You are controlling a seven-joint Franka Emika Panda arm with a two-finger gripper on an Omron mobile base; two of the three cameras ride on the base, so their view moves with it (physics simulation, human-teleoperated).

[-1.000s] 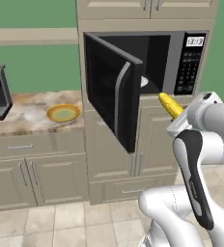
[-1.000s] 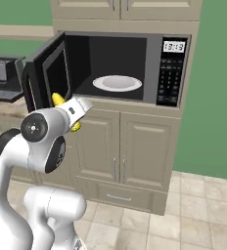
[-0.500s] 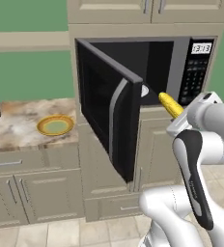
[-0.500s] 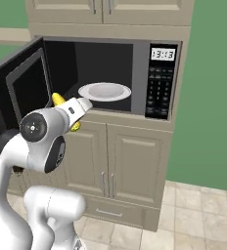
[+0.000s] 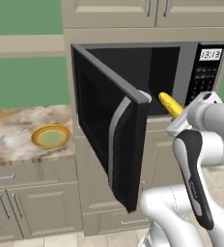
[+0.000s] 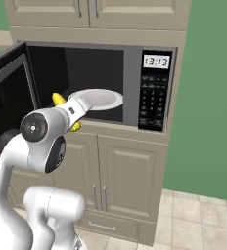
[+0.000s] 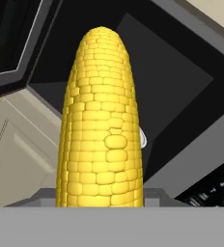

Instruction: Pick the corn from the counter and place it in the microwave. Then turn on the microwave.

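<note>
1. I see the corn (image 7: 102,120) held up at the end of the arm, in the air in front of the microwave's (image 5: 181,72) open cavity; its tip points toward the dark interior.
2. The gripper (image 6: 71,119) is pinching the corn at its lower end; the fingers hide that end of the cob in the hand view.
3. The door (image 5: 111,130) stands swung wide to the left, its handle (image 5: 115,130) facing me; the turntable plate (image 6: 103,99) lies inside, beyond the corn (image 6: 59,100).
4. The clock (image 6: 156,61) is lit above the button panel (image 6: 150,105).
5. On the counter (image 5: 12,149) to the left lies a yellow-rimmed plate (image 5: 50,136); the corn (image 5: 170,104) is well apart from it.
</note>
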